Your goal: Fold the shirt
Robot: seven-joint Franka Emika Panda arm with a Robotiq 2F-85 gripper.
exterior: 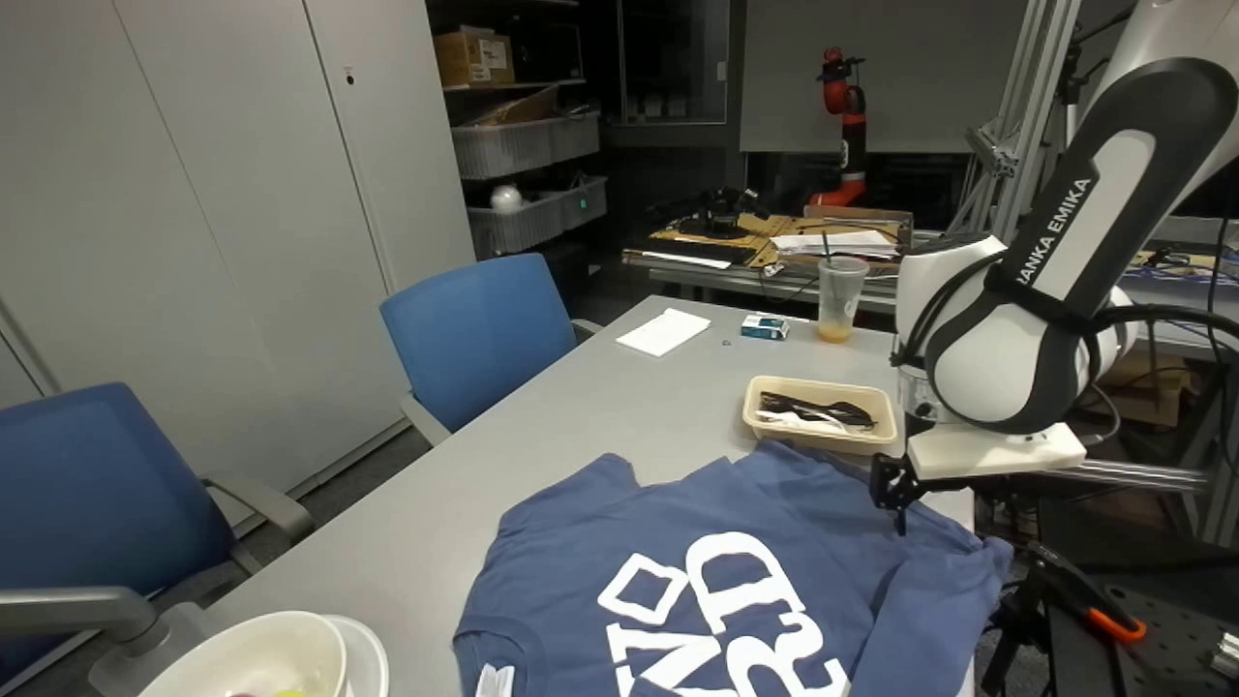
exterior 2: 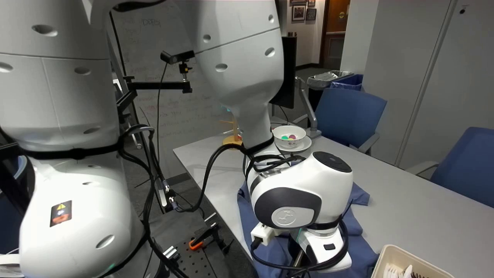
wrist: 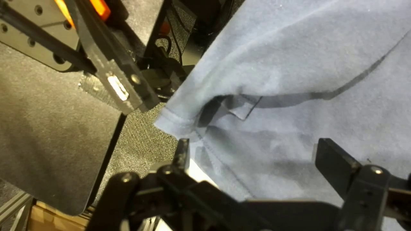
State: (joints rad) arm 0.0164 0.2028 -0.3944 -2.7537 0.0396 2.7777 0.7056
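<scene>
The slate-blue shirt (exterior: 581, 552) with white block lettering lies spread on the table, partly cut off by the picture's bottom edge. One corner with a loose, raised fold sticks out past the table's edge; the wrist view shows this corner of the shirt (wrist: 289, 128) above the floor. In an exterior view the arm hides much of the shirt (exterior 2: 361, 247). My gripper (wrist: 252, 154) is open, its fingers wide apart with cloth below and between them and nothing pinched. In an exterior view the gripper (exterior: 900, 513) is low over the shirt near the table's edge; contact cannot be told.
A tan tray (exterior: 821, 441) with cutlery stands beside the shirt. A plastic cup (exterior: 840, 290) and a small box (exterior: 765, 327) are farther back. A white bowl (exterior: 290, 634) is at the near corner. A black and orange clamp (wrist: 106, 70) is beyond the table's edge.
</scene>
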